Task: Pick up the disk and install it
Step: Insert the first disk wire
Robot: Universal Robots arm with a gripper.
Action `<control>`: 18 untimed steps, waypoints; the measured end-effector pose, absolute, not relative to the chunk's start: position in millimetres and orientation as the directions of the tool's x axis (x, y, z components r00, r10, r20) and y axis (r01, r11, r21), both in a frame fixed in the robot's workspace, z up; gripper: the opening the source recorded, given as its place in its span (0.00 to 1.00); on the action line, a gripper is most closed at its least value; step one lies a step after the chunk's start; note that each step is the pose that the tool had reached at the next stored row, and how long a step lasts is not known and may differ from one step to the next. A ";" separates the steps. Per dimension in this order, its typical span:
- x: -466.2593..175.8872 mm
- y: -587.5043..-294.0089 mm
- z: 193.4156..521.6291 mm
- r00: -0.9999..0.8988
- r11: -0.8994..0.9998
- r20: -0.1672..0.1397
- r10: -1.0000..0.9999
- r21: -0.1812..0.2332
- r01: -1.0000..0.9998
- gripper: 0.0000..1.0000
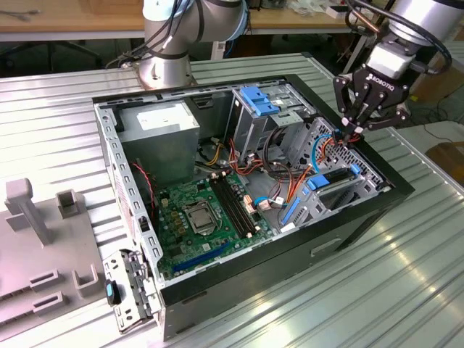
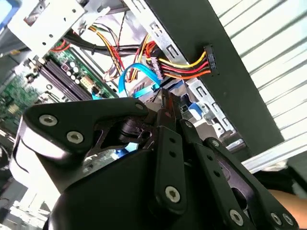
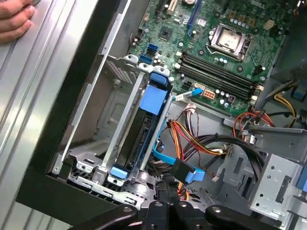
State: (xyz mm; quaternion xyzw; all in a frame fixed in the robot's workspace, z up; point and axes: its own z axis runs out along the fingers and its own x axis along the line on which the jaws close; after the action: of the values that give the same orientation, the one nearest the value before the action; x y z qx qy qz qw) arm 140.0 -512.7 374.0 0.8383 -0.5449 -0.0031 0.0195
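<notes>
flat rectangular grey-black metal disk in a bright blue plastic carrier frame is seated in a slot of the grey metal drive cage at the front corner of the open black computer case. it stands on its long edge. dark body runs down the slot, with blue frame tabs at both ends. in the exterior view the disk sits toward that view's right.
</notes>
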 end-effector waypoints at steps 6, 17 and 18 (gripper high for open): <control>142.7 -512.7 373.9 0.526 -0.525 0.016 -0.851 0.036 -0.850 0.11; 163.3 -511.4 373.9 0.635 -0.634 0.016 -0.772 0.036 -0.772 0.11; 163.2 -511.4 373.9 0.662 -0.661 0.016 -0.749 0.036 -0.749 0.11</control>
State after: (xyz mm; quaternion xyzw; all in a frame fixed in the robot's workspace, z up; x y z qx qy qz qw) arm 163.2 -511.4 373.9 0.9114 -0.4110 0.0002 0.0196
